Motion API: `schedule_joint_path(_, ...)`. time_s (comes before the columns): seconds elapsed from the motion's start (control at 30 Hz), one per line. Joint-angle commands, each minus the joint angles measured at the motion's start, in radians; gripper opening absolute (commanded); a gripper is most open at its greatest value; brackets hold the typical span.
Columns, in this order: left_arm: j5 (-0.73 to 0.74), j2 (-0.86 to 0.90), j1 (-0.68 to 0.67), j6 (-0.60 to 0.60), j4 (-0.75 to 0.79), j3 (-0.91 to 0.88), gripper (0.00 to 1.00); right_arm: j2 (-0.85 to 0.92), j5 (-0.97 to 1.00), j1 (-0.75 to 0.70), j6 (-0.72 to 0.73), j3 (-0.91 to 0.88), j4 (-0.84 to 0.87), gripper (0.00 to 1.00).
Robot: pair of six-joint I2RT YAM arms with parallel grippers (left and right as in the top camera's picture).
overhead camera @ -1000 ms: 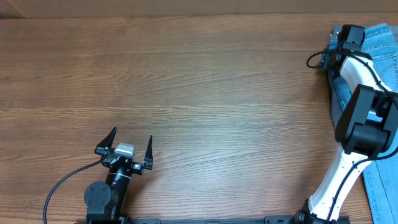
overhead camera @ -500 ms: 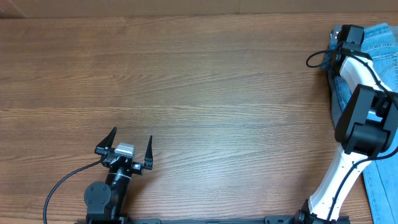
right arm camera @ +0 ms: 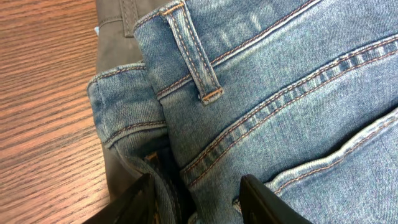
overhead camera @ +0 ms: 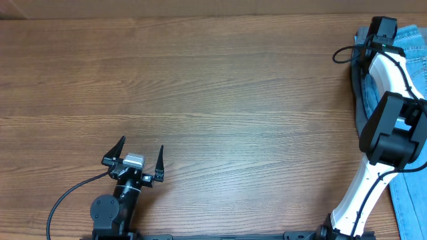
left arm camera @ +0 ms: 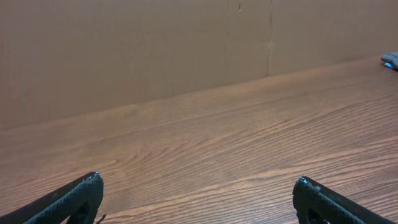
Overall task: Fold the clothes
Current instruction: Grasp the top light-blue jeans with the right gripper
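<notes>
Pinching jeans (right arm camera: 280, 93) atop an olive garment (right arm camera: 115, 15), right claw (right arm camera: 198, 193) is clamped; left claw (overhead camera: 141, 145) gapes.

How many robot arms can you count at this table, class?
2. The left arm sits at the near left edge; the right arm stretches along the right edge to the jeans in the far corner. None seems hidden.

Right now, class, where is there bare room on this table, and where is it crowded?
Bare: the brown wooden table from the left arm's black fingers across to the light blue denim jeans. Crowded: the right edge, where jeans and the white right arm overlap.
</notes>
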Motion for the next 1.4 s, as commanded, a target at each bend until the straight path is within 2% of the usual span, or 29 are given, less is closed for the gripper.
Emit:
schedule_joint_path(0.0,0.012,-0.008,0.007,0.026,0.001,-0.003,1.00,0.007,-0.001,-0.006,0.007,0.024,-0.003,0.48)
schedule_joint_path(0.1,0.012,-0.008,0.007,0.026,0.001,-0.003,1.00,0.041,0.000,-0.011,0.006,0.024,-0.007,0.59)
schedule_joint_path(0.3,0.012,-0.008,0.007,0.026,0.001,-0.003,1.00,0.076,0.000,-0.014,0.006,0.024,-0.002,0.59)
schedule_joint_path(0.33,0.012,-0.008,0.007,0.026,0.001,-0.003,1.00,0.076,0.000,-0.015,0.007,0.024,0.001,0.57)
schedule_joint_path(0.5,0.012,-0.008,0.007,0.026,0.001,-0.003,1.00,0.076,0.000,-0.018,0.007,0.024,0.009,0.10)
schedule_joint_path(0.53,0.012,-0.008,0.007,0.026,0.001,-0.003,1.00,0.076,0.000,-0.018,0.008,0.024,0.009,0.04)
schedule_joint_path(0.77,0.012,-0.008,0.007,0.026,0.001,-0.003,1.00,0.076,0.051,-0.018,0.011,0.026,0.021,0.04)
schedule_joint_path(0.8,0.012,-0.008,0.007,0.026,0.001,-0.003,1.00,0.076,0.076,-0.018,0.011,0.026,0.022,0.05)
schedule_joint_path(0.83,0.012,-0.008,0.007,0.026,0.001,-0.003,1.00,0.076,0.112,-0.018,0.009,0.026,0.025,0.39)
schedule_joint_path(0.87,0.012,-0.008,0.007,0.026,0.001,-0.003,1.00,0.076,0.166,-0.018,0.003,0.026,0.033,0.66)
schedule_joint_path(1.03,0.012,-0.008,0.007,0.026,0.001,-0.003,1.00,0.076,0.241,-0.017,-0.073,0.026,0.056,0.66)
schedule_joint_path(1.23,0.012,-0.008,0.007,0.026,0.001,-0.003,1.00,0.085,0.011,-0.034,-0.064,0.023,0.027,0.64)
schedule_joint_path(1.37,0.012,-0.008,0.007,0.026,0.001,-0.003,1.00,0.109,-0.019,-0.036,-0.065,0.022,0.019,0.66)
